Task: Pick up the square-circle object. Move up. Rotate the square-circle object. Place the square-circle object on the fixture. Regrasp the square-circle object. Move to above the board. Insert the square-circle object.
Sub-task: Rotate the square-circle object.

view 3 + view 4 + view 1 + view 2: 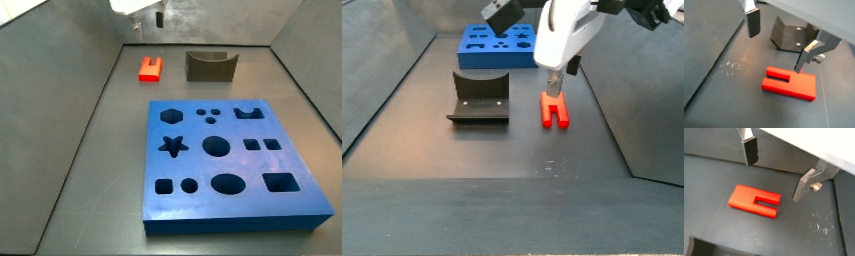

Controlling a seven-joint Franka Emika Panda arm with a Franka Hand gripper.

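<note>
White arm housing above, gripper (776, 47) with flat silver finger plates (808, 54), dark pads, small silver screw at one finger's mount

Tool (776, 44) pointing down, plates spread (nothing between), hovering low

The hand (776, 44) has flat silver metal fingers (808, 54) with dark matt pads, spread above smooth red plastic square-circle object (791, 83)

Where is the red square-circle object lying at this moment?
The square-circle object lies flat on the dark floor beside the fixture, beyond the board in that side view. The open gripper hovers just above it, not holding it.
</note>
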